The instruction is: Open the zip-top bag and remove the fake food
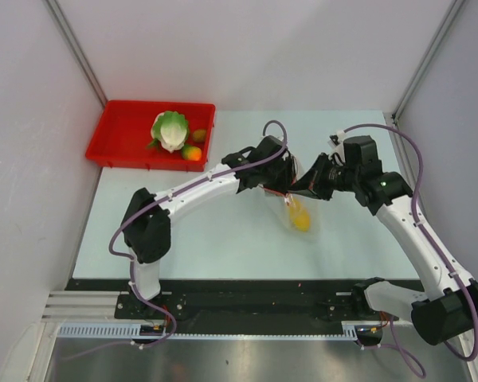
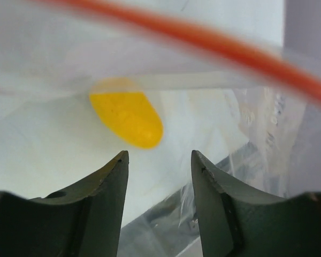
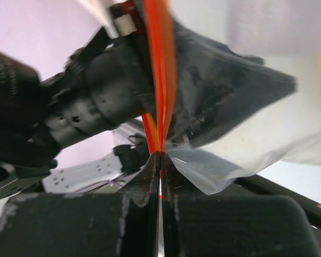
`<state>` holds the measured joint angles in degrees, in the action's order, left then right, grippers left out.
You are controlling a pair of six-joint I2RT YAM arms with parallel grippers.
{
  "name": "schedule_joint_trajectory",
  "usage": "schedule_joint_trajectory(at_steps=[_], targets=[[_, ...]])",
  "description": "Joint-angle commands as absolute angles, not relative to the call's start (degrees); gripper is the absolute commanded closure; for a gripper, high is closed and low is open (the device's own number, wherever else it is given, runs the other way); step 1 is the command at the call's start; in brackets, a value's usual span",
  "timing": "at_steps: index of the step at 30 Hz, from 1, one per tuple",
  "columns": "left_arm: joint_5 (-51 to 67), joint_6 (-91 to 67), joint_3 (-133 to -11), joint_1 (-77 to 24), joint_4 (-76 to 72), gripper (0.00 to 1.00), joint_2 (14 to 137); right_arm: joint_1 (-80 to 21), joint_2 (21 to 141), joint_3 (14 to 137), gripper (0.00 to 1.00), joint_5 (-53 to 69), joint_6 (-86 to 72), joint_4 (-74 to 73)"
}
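Note:
The clear zip-top bag hangs above the table middle between my two grippers, with the yellow piece inside. My right gripper is shut on its red-orange zip strip; it also shows in the top view. My left gripper is open, its jaws apart just below the strip at the bag's mouth, facing the yellow piece. It grips nothing. The lettuce, white radish, orange-red fruit and brown piece lie in the red tray.
The red tray stands at the table's far left corner. White walls close in the left, back and right sides. The left arm's wrist sits close in front of my right gripper. A black rail runs along the near edge.

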<state>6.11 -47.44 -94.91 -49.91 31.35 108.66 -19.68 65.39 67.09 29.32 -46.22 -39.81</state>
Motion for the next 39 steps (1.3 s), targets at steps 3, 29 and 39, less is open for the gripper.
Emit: schedule_joint_trajectory(at_steps=[3,29,39], targets=[[1.3,-46.3,-100.0,-50.4,42.0,0.43,107.9,-21.6,64.8,67.3,1.00,31.4,-50.8,-35.3],[-3.8,-43.9,-97.9,-53.3,37.3,0.29,118.6,-19.5,59.0,59.3,1.00,24.5,-45.4,-43.1],[-6.4,-43.6,-96.8,-53.3,36.8,0.32,122.0,-17.6,58.9,59.3,1.00,25.5,-43.9,-43.7]])
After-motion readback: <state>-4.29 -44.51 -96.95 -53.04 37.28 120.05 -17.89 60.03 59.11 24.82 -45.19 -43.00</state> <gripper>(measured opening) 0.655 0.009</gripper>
